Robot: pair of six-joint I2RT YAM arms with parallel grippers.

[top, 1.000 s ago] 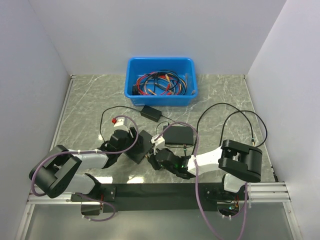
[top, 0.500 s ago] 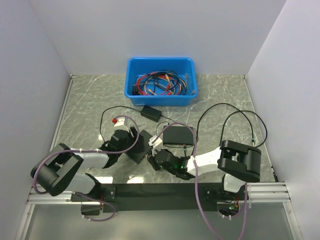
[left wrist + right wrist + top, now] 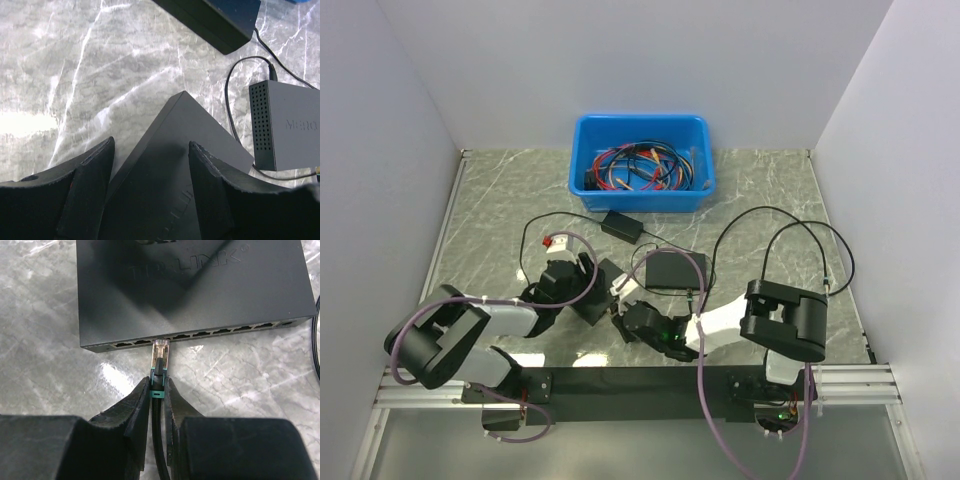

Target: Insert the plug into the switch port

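Nearest of all, the right jaws (image 3: 158, 385) are seen clenched on the plug (image 3: 160, 352), pinched at the teal collar where the thin black cable (image 3: 159, 440) is joined to the clear connector. The plug is held level and pointed straight ahead, with its tip brought right up to the row of ports on the near face of the black switch (image 3: 200, 295), toward the left end of that row. Most of the connector's body is seen outside the opening, and whether the tip is inside it cannot be told. The switch is laid flat on the grey marbled table (image 3: 45, 305). On its far side a corner of it is straddled by the left jaws (image 3: 149, 145), which are spread wide with one finger (image 3: 95, 170) to either side, though whether the switch is squeezed or merely bracketed cannot be told. Just beyond, a grey box with a perforated end (image 3: 290, 125) is found beside the switch, with a thin cable curled past it. Further back a small black adapter (image 3: 620, 224) is spotted, and farthest off a blue bin (image 3: 640, 121) filled with tangled red, blue and black cables (image 3: 640, 165) is set against the back wall.
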